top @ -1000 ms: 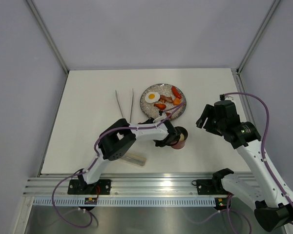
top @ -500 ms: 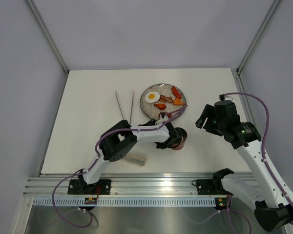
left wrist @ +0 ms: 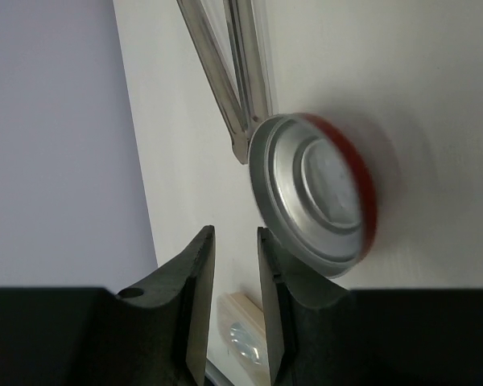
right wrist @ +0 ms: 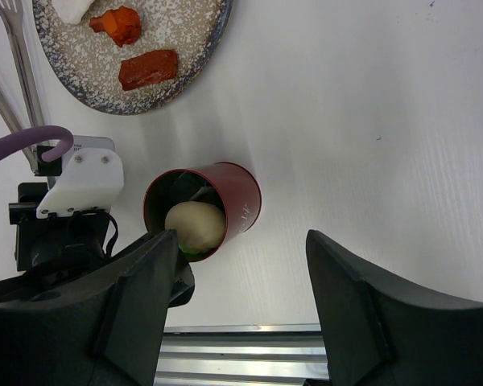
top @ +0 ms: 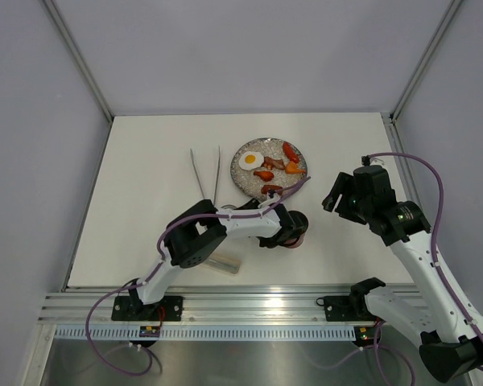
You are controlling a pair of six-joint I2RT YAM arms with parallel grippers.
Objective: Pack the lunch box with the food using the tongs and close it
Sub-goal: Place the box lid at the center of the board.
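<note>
Loosening is what has just happened at my left gripper [top: 283,233]: a second ago its jaws were pressed together at the mouth of the lunch box [top: 298,227] with a pale ball showing at the rim. Now they stand a narrow slit apart and hold nothing. The arm has also drawn slightly back toward my bases. I take it the drop is made, because the right wrist view shows the ball [right wrist: 195,225] sitting down inside the red wall of the box. That makes at least 2 pieces packed by my judgement, with the tongs unused and the box open.

My right gripper [right wrist: 240,241] hangs wide open with nothing in it, well off to the right of the box. From its camera the box appears between its 2 fingers, but far below them.

The speckled plate [top: 241,178] lies just beyond the box and carries the rest of the food, the fried egg [top: 251,159] and the red and orange pieces among it. The lid [left wrist: 318,189] lies metal side up on the table ahead of my left fingers [left wrist: 200,281], apart from them. The tongs [left wrist: 217,84] lie flat, their joined end right at the lid's edge; I cannot tell whether they touch.
</note>
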